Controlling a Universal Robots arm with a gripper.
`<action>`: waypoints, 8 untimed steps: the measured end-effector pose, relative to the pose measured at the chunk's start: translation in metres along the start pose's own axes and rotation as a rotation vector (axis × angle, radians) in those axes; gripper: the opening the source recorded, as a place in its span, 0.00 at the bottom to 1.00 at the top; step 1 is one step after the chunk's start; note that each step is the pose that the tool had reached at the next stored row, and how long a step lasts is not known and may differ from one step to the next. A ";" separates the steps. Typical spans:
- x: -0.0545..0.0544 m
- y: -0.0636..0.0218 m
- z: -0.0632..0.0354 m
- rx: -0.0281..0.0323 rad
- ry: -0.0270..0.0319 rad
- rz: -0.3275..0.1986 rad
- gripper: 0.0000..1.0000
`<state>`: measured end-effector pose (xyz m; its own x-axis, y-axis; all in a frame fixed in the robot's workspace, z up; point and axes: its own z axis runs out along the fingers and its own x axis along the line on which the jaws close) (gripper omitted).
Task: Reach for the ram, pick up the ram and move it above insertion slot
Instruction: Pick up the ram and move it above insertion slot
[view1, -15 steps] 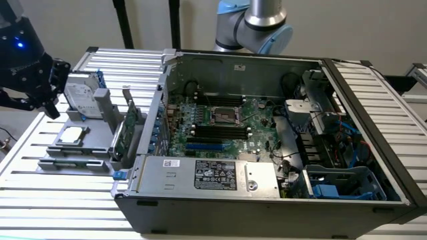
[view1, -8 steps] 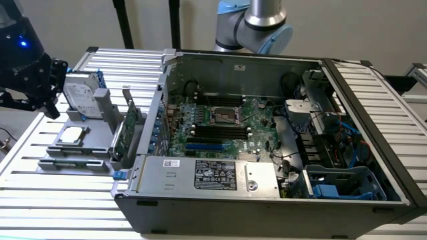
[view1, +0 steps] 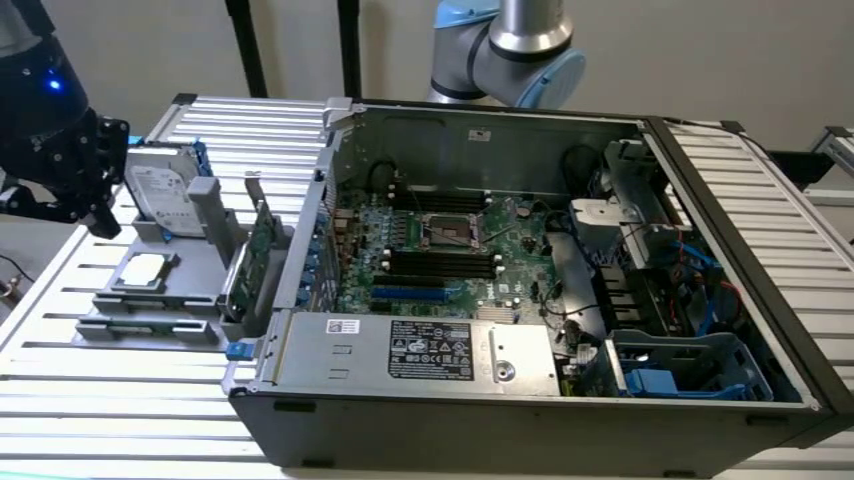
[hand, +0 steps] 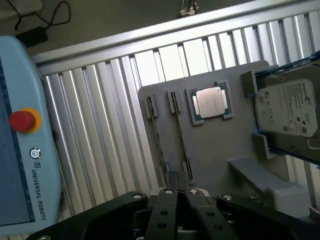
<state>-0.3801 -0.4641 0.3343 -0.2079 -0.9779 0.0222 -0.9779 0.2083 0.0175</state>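
Observation:
The ram (view1: 239, 285) is a thin green stick standing on edge in the grey fixture (view1: 160, 300), beside a taller green card (view1: 266, 235). From the wrist camera it shows edge-on as a thin line (hand: 180, 135) next to the CPU. My black gripper (view1: 96, 205) hangs at the exterior view's left, above and beside the fixture's far end, well apart from the ram. Its fingers (hand: 167, 210) meet at the tips with nothing between them. The black memory slots (view1: 441, 262) lie on the motherboard inside the open case.
A silver hard drive (view1: 167, 190) with blue rails and a CPU (view1: 144, 270) also sit in the fixture. The open computer case (view1: 747, 230) has tall walls, a power supply (view1: 414, 350) and cables. A teach pendant (hand: 20, 150) lies on the slatted table.

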 end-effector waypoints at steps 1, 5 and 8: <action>0.000 0.0000 0.0001 0.0004 0.0003 -0.017 0.11; 0.000 0.0000 0.0006 0.0020 0.0016 -0.090 0.11; 0.000 0.0003 0.0007 0.0026 0.0019 -0.117 0.11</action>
<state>-0.3804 -0.4641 0.3335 -0.0924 -0.9955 0.0221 -0.9955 0.0927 0.0174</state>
